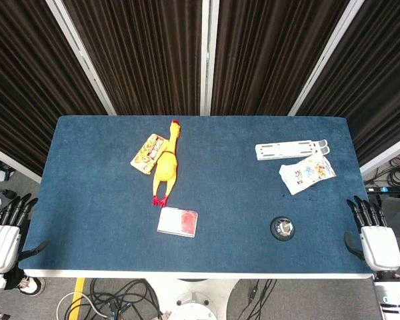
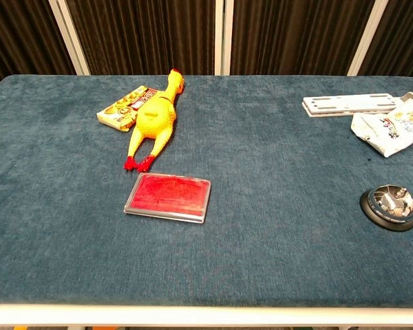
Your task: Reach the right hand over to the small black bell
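Observation:
The small black bell (image 1: 282, 228) with a shiny metal dome sits on the blue table near its front right; the chest view shows the bell (image 2: 389, 205) at the far right. My right hand (image 1: 373, 237) hangs off the table's right front corner, fingers apart and holding nothing, well to the right of the bell. Beyond the left front corner is my left hand (image 1: 5, 235), also open and empty. Neither hand shows in the chest view.
A yellow rubber chicken (image 1: 167, 163) lies left of centre over a snack box (image 1: 147, 153). A red flat case (image 1: 178, 221) lies in front of it. A white strip (image 1: 290, 149) and a printed pouch (image 1: 307, 172) lie at the back right, behind the bell.

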`<action>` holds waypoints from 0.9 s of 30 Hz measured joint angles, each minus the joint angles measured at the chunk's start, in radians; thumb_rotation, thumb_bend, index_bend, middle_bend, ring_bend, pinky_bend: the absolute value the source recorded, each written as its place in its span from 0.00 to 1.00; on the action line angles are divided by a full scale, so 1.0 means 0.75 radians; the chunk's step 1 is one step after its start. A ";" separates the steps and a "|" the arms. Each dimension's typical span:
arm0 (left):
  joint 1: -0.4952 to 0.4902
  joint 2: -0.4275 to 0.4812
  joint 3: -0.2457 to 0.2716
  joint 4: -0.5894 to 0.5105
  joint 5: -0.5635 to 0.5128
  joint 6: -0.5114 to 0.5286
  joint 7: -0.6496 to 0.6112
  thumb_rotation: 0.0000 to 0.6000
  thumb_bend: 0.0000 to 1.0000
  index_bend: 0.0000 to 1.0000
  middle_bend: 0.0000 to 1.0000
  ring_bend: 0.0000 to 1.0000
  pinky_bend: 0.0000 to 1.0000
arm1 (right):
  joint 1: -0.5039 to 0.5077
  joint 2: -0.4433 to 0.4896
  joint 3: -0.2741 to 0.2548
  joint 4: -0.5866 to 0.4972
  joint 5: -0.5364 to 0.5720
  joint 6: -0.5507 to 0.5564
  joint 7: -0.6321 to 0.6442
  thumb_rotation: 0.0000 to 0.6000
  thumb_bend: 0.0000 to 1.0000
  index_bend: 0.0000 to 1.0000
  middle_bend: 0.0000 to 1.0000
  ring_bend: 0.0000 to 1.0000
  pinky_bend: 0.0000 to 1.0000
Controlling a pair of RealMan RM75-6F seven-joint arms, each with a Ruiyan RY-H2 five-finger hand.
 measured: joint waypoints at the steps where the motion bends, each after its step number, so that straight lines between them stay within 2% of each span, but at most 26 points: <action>1: 0.002 0.000 0.000 0.004 -0.001 0.002 -0.005 1.00 0.11 0.09 0.03 0.00 0.15 | 0.000 0.000 0.001 0.001 0.001 0.000 0.001 1.00 0.40 0.00 0.00 0.00 0.00; 12: -0.002 0.005 -0.006 0.010 -0.005 -0.002 -0.019 1.00 0.11 0.09 0.03 0.00 0.15 | 0.009 -0.013 -0.001 -0.007 -0.004 -0.013 -0.011 1.00 0.41 0.00 0.00 0.00 0.00; 14: -0.005 0.009 -0.006 0.005 -0.005 -0.007 -0.018 1.00 0.11 0.09 0.03 0.00 0.15 | 0.010 -0.014 -0.001 -0.013 -0.007 -0.012 -0.014 1.00 0.52 0.00 0.00 0.00 0.00; 17: -0.005 0.013 -0.001 -0.008 -0.003 -0.012 -0.003 1.00 0.12 0.09 0.03 0.00 0.15 | 0.010 -0.011 -0.011 -0.027 -0.017 -0.013 -0.027 1.00 0.88 0.00 0.01 0.00 0.00; 18: -0.004 0.013 0.000 -0.009 -0.002 -0.011 0.002 1.00 0.12 0.09 0.03 0.00 0.15 | 0.010 -0.009 -0.015 -0.030 -0.022 -0.014 -0.033 1.00 0.97 0.00 0.04 0.00 0.00; 19: -0.002 0.012 0.002 -0.009 -0.003 -0.011 0.006 1.00 0.12 0.09 0.03 0.00 0.15 | 0.010 -0.006 -0.018 -0.032 -0.029 -0.014 -0.038 1.00 1.00 0.00 0.08 0.01 0.01; 21: 0.001 0.008 0.003 -0.005 -0.009 -0.014 0.005 1.00 0.12 0.09 0.03 0.00 0.15 | 0.009 -0.005 -0.022 -0.030 -0.040 -0.008 -0.050 1.00 1.00 0.00 0.21 0.12 0.11; 24: 0.001 0.008 0.003 -0.005 -0.011 -0.018 0.000 1.00 0.12 0.09 0.03 0.00 0.15 | 0.009 -0.012 -0.024 -0.028 -0.033 -0.014 -0.061 1.00 1.00 0.00 0.56 0.51 0.49; 26: 0.000 0.008 0.002 -0.001 -0.006 -0.012 -0.003 1.00 0.12 0.09 0.03 0.00 0.15 | 0.015 -0.019 -0.031 -0.024 -0.043 -0.028 -0.064 1.00 1.00 0.00 0.73 0.66 0.61; 27: -0.001 0.007 0.003 0.002 -0.004 -0.012 -0.004 1.00 0.12 0.09 0.03 0.00 0.15 | 0.018 -0.024 -0.036 -0.020 -0.052 -0.031 -0.068 1.00 1.00 0.00 0.79 0.71 0.64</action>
